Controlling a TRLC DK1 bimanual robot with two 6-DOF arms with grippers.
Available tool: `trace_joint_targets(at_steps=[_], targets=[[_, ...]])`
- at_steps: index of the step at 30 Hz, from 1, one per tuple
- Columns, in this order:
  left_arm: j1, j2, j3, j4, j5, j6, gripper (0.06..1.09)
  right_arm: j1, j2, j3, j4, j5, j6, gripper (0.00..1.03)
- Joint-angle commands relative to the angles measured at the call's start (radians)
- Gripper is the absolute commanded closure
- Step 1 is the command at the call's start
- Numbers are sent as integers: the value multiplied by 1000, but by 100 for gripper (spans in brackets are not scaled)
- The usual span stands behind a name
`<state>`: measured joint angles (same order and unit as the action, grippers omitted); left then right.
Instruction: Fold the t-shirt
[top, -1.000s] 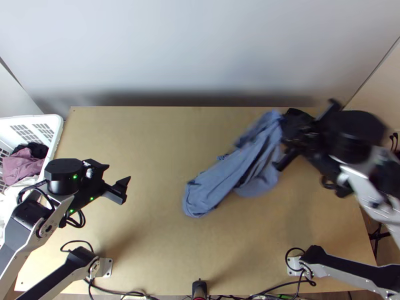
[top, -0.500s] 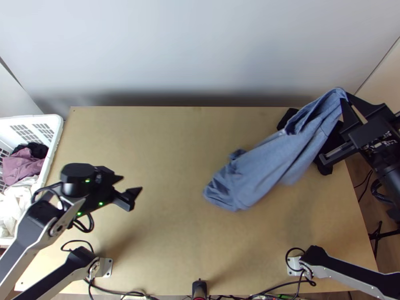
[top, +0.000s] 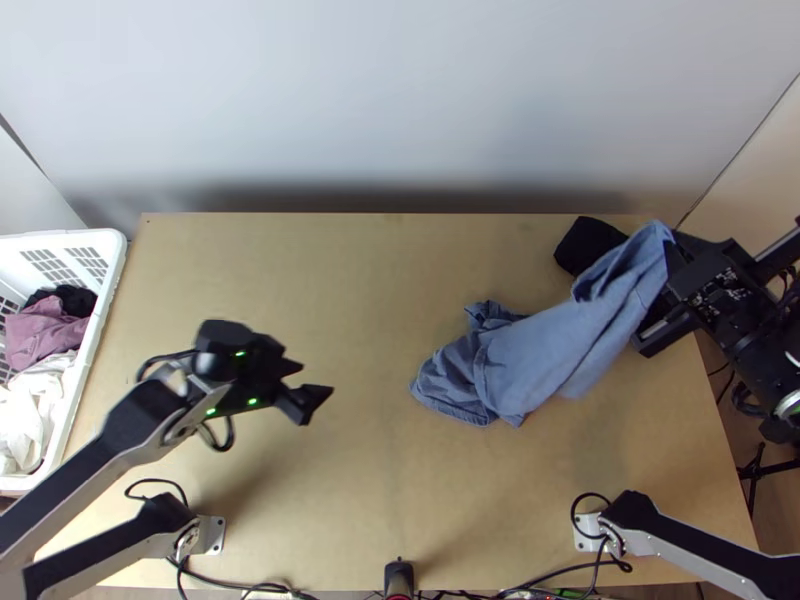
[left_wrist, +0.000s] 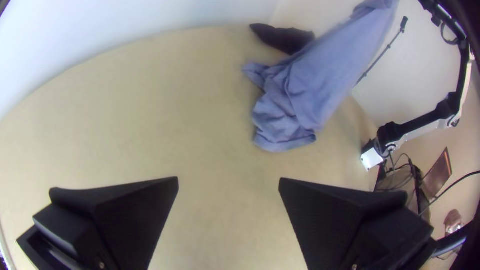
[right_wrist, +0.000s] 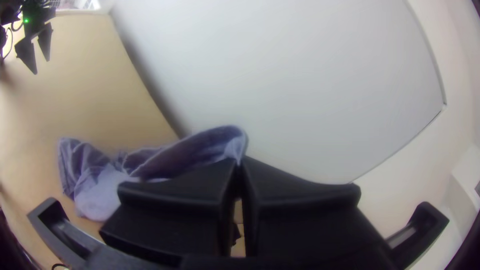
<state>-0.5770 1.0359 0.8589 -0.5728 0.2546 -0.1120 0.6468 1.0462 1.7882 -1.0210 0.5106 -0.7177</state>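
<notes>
Right claw (right_wrist: 239, 162) clamped on shirt (top: 560, 350), held up far right, likely to straighten bunched end; left claw (left_wrist: 228, 181) apart, perhaps for catching that.

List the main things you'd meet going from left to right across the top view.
White basket of clothes, left gripper with open jaws, blue t-shirt, right gripper with jaws closed on the shirt's raised end.

There are two grippers (top: 316, 377), one t-shirt (top: 545, 355), one dark bundle (top: 588, 245), one basket (top: 106, 300).

Top cam — high, steep dn
</notes>
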Motion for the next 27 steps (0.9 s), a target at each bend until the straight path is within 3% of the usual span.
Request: trace_joint_targets(at_steps=[1,10,21,27], targets=[[-115,231,42,183,2,17,11,-82,-17,-13,-120,-27,80,100],[-264,515,239,315,-23,-61,11,-138,-21,-13,-154,-27,86,100],[-354,849,684,248,-28,-28,11,-138,-14,-10,-162,-27,84,100],[-357,967,801,246,-29,-55,11,-139,-12,-10,-156,-27,84,100]])
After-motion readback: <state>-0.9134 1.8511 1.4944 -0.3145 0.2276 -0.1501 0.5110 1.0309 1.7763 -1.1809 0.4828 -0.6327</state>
